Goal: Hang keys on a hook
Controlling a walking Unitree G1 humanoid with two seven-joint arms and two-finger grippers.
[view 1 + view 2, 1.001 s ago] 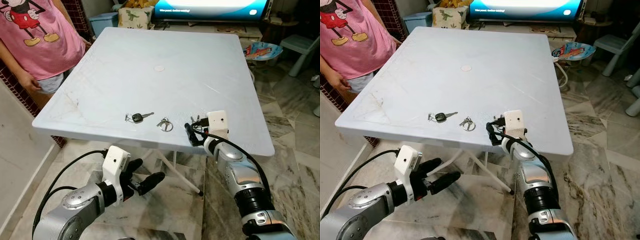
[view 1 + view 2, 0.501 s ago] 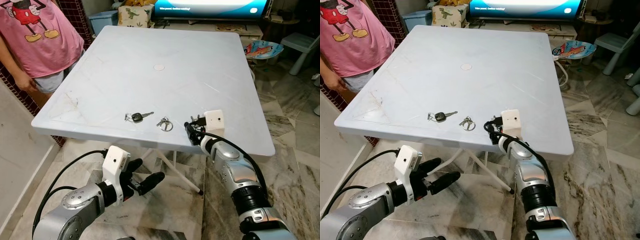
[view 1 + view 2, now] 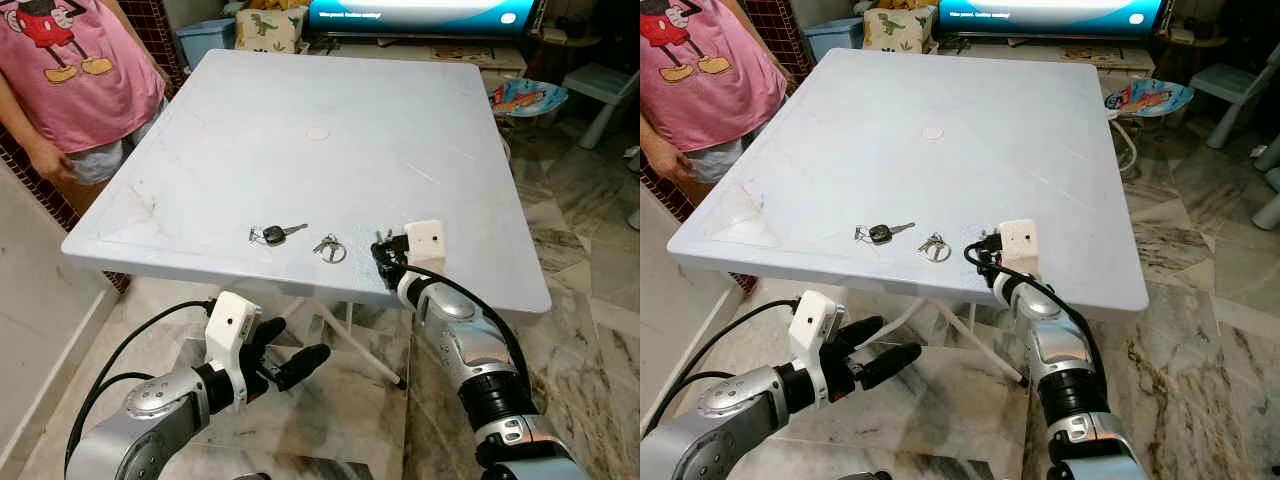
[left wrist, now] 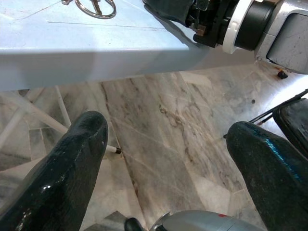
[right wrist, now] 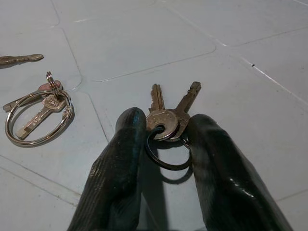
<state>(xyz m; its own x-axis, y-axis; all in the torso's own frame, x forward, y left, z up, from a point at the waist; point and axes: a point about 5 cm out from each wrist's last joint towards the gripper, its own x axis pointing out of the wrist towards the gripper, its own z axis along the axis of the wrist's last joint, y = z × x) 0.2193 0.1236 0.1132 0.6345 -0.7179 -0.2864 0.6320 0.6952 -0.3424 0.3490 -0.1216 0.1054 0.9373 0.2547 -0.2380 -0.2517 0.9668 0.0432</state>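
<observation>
Right gripper [image 5: 166, 139] pinching pair of silver keys on dark ring [image 5: 168, 122] on white table [image 3: 300, 170]; lift, hook-hanging remain.

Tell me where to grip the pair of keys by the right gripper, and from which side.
Grip the pair of keys at the heads, where the dark ring passes through. They lie flat on the white table, blades fanned away from the robot, so come in low from the near edge. The right gripper already has a finger on each side of the heads and ring.
</observation>
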